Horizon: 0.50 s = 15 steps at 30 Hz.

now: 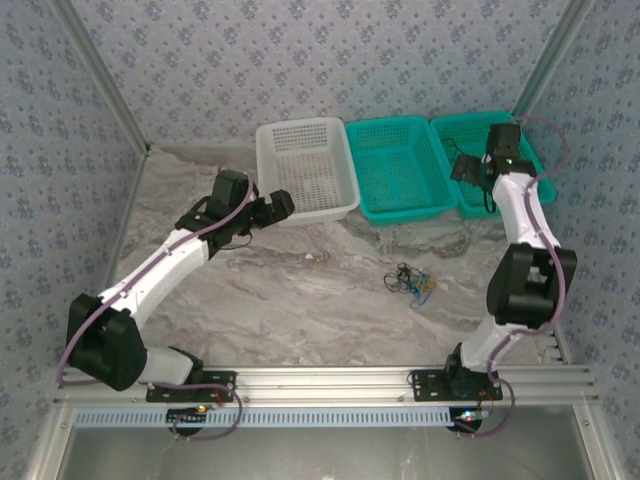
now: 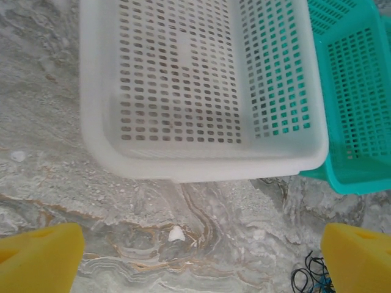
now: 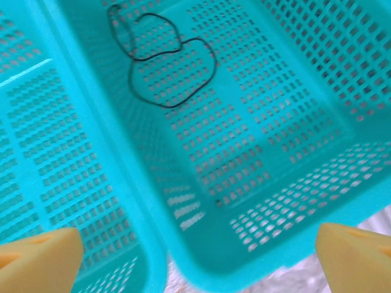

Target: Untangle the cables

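Note:
A small knotted clump of black, blue and yellow-tan cables (image 1: 411, 281) lies on the marble table, right of centre. Its black loops show at the lower right of the left wrist view, cables (image 2: 307, 278). One black cable (image 3: 173, 68) lies loose on the floor of the right-hand teal basket (image 3: 287, 207). My right gripper (image 1: 463, 166) hovers above that basket, open, with nothing between its yellow fingertips (image 3: 36, 261). My left gripper (image 1: 280, 207) hangs open over bare table just in front of the white basket (image 2: 201, 166), its fingertips (image 2: 43, 256) holding nothing.
Three perforated baskets stand in a row at the back: white basket (image 1: 270, 160), middle teal basket (image 1: 399, 210) and right teal basket (image 1: 468, 119). Patterned walls close in the table on three sides. An aluminium rail (image 1: 320, 382) runs along the near edge.

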Motion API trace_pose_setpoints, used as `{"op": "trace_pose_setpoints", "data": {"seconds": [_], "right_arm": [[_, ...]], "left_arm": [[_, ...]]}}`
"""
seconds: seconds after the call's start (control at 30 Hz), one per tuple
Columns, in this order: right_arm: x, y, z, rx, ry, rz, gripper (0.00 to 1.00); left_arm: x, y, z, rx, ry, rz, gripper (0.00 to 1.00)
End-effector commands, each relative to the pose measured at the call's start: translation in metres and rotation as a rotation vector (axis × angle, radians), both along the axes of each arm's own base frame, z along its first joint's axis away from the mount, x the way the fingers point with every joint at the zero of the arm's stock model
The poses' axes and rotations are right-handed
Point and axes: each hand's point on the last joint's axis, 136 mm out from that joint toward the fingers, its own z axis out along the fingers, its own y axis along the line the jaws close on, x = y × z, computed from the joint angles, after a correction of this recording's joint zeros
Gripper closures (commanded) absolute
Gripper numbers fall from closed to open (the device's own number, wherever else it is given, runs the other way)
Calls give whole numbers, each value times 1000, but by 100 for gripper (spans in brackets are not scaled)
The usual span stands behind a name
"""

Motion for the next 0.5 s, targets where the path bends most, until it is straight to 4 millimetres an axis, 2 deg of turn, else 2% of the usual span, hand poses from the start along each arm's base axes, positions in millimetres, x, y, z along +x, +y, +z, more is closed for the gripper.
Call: {"op": "trace_pose_setpoints", "data": {"seconds": [0.0, 0.17, 0.2, 0.27, 0.47], "right_arm": [[-14, 27, 9, 104, -82, 19, 0], [-48, 57, 9, 150, -93, 50, 0], [-60, 65, -5, 163, -63, 60, 0], [-74, 77, -7, 163, -52, 91, 0], [-124, 100, -14, 161, -4, 165, 0]], "left_arm": [[4, -23, 2, -17, -47, -63, 1], [4, -52, -1, -14, -76, -133, 1], [3, -58, -1, -13, -82, -146, 1], [2, -68, -1, -3, -92, -176, 1], [-9, -98, 2, 74, -179, -281, 1]]}}
